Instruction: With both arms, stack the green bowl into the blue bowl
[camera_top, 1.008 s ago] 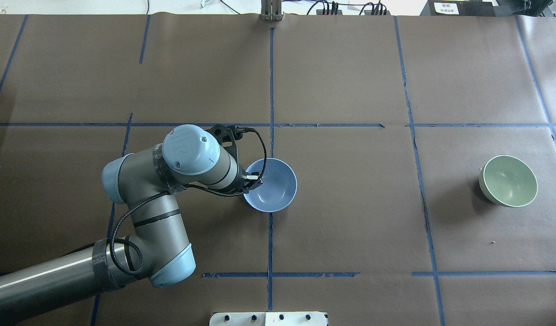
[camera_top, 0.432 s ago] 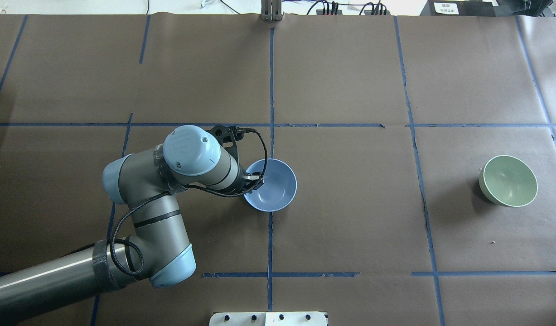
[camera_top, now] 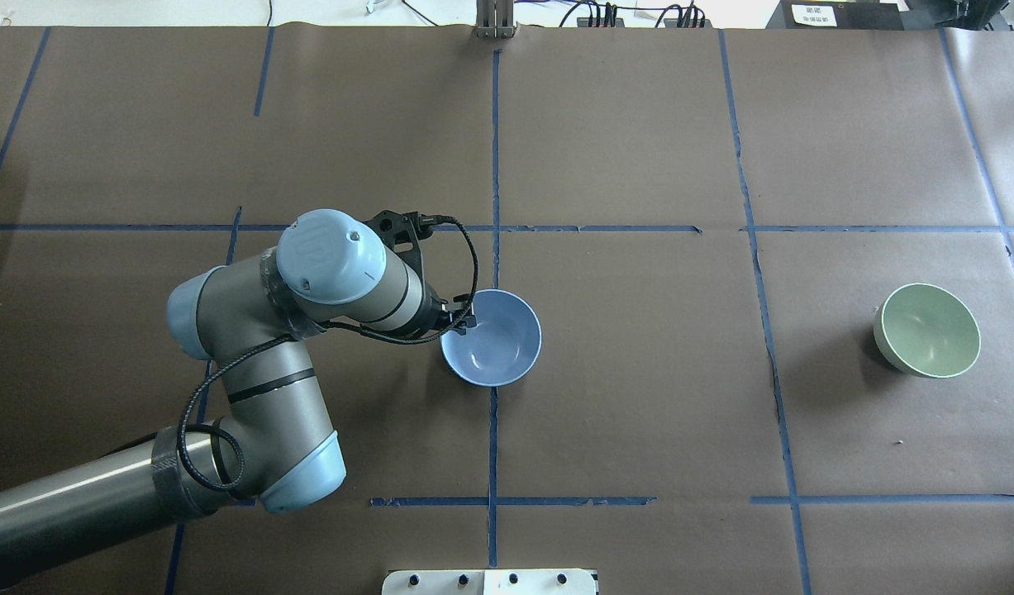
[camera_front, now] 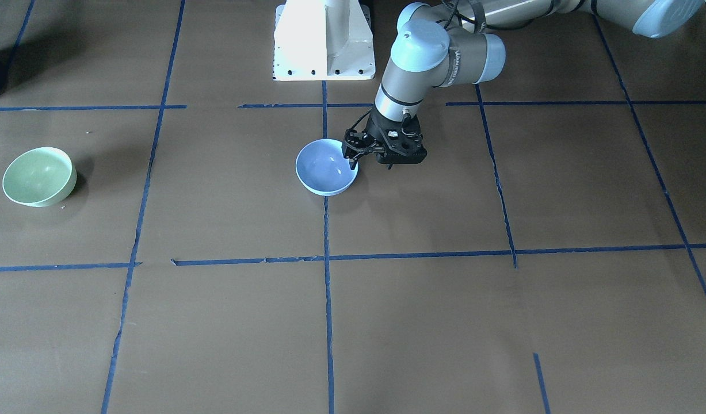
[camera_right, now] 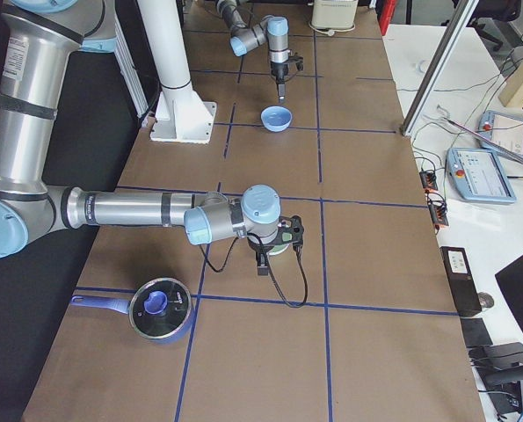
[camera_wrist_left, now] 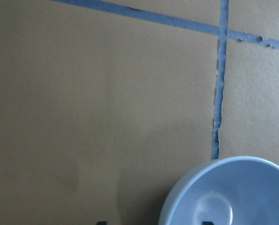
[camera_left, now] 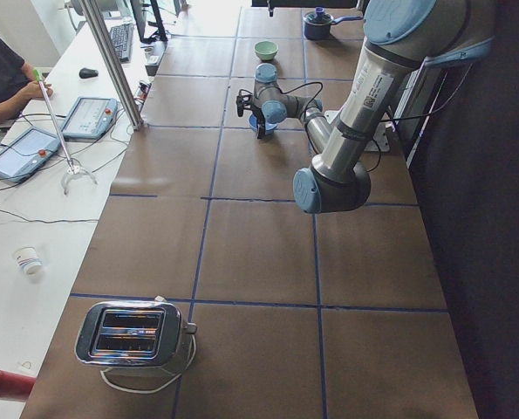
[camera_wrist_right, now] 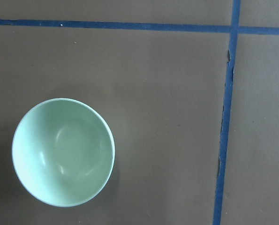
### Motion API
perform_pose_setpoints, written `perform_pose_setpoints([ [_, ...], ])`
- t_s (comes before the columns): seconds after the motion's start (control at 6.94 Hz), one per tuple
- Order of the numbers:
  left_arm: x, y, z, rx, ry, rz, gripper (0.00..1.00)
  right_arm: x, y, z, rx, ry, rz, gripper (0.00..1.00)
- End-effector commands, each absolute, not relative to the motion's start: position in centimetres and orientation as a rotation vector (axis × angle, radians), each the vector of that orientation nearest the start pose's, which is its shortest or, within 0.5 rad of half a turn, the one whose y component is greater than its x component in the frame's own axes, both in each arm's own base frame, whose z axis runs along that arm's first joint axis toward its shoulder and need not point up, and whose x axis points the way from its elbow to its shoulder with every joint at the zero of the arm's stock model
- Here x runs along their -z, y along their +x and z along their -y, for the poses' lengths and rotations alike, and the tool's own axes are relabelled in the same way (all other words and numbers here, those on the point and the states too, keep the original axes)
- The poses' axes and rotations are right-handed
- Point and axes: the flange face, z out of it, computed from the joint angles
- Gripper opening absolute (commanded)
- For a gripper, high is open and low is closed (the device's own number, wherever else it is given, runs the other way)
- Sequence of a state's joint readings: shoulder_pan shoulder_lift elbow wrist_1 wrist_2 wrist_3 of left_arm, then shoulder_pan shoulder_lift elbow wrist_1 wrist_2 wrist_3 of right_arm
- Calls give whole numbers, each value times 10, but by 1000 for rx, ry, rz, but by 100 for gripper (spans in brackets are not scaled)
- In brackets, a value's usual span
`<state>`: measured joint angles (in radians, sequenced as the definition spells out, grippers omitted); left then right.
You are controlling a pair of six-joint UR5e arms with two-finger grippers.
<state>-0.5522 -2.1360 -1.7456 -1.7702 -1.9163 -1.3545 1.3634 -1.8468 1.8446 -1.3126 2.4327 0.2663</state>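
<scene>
The blue bowl [camera_top: 492,337] stands upright near the table's middle and also shows in the front view [camera_front: 326,167] and the left wrist view [camera_wrist_left: 233,192]. My left gripper [camera_top: 464,321] hangs at its left rim, seen in the front view [camera_front: 354,161]. It is open, with one fingertip over the bowl's inside and one outside. The green bowl [camera_top: 926,330] stands alone at the far right and shows from above in the right wrist view [camera_wrist_right: 63,152]. My right gripper [camera_right: 262,264] shows in the exterior right view, and it is open.
The white pedestal base [camera_front: 324,40] stands at the robot's side of the table. A blue lidded pot [camera_right: 160,308] sits past the green bowl at the right end. A toaster [camera_left: 133,336] sits at the left end. An operator's desk with tablets [camera_left: 32,148] runs along the far side.
My left arm's wrist and elbow have shifted slightly left, and the gripper has risen a little and opened at the blue bowl's left rim. Both bowls have stayed put.
</scene>
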Motion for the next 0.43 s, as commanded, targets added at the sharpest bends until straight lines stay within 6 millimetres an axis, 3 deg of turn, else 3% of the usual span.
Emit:
perform_pose_setpoints([
  [0.0,-243,383,418,69,41,-924,100,-599,-70,395,20,18,871,100],
  [0.14,-250,352,404,45,44,-891,100,-601,-88,395,12,41,825,99],
  [0.29,-249,347,402,42,47,-888,100,-597,-116,396,11,60,809,97],
])
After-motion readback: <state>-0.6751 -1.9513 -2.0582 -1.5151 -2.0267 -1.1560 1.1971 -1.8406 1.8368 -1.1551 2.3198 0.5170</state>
